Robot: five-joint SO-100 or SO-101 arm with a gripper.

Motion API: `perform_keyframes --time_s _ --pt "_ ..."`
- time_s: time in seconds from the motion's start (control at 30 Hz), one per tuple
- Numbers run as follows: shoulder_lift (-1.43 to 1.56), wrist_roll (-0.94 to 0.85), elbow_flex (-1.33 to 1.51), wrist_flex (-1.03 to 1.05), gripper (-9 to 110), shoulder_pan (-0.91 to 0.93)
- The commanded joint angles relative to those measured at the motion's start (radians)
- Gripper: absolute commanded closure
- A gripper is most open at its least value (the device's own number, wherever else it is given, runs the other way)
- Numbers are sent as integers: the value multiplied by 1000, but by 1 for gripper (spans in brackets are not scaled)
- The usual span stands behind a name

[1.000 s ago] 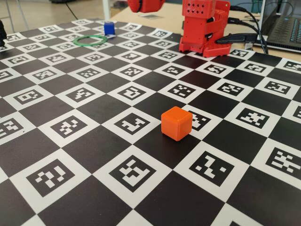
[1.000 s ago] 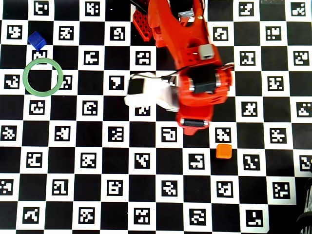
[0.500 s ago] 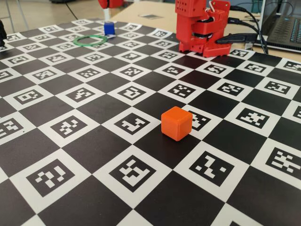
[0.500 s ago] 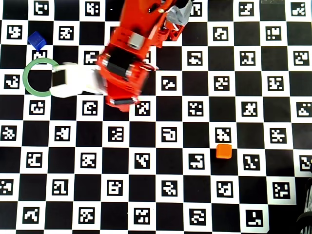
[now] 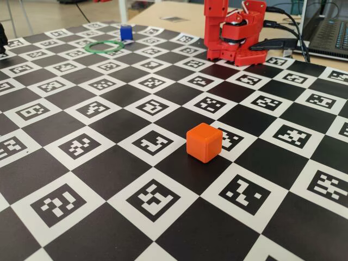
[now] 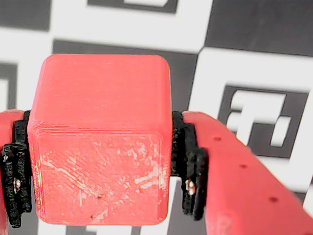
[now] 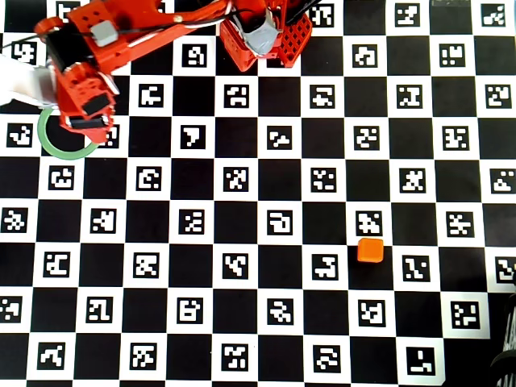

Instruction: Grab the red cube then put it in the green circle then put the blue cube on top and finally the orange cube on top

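The red cube (image 6: pixel 98 142) fills the wrist view, clamped between the black pads (image 6: pixel 191 181) of my gripper (image 6: pixel 101 182) above the checkered board. In the overhead view my arm (image 7: pixel 85 72) reaches to the upper left, over the top edge of the green circle (image 7: pixel 56 150); the fingers, the red cube and the blue cube are hidden beneath it there. In the fixed view the green circle (image 5: pixel 103 47) lies flat at the far left with the blue cube (image 5: pixel 126 32) just behind it, and the gripper is out of frame. The orange cube (image 5: pixel 204 142) (image 7: pixel 370 250) sits alone on the board.
The board (image 5: pixel 109 163) is a black-and-white checker of printed markers. The arm's red base (image 5: pixel 234 38) (image 7: pixel 266 36) stands at the far edge. Cables (image 5: pixel 283 44) and a laptop (image 5: pixel 331 32) lie behind the board at the right.
The arm has swung left across the board with the red cube, from the middle to above the green circle, and now covers the blue cube in the overhead view.
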Motion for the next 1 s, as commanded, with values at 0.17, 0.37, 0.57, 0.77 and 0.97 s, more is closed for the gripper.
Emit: perform_keyframes --time_s 0.17,0.37,0.57,0.77,0.97 --pt "-147 -77 -244 100 98 78" --pt "-224 -74 -275 77 98 78" --pt "-259 -71 -264 28 98 80" --pt "-307 -71 -287 -15 98 91" --pt "-362 -80 -325 -20 98 101"
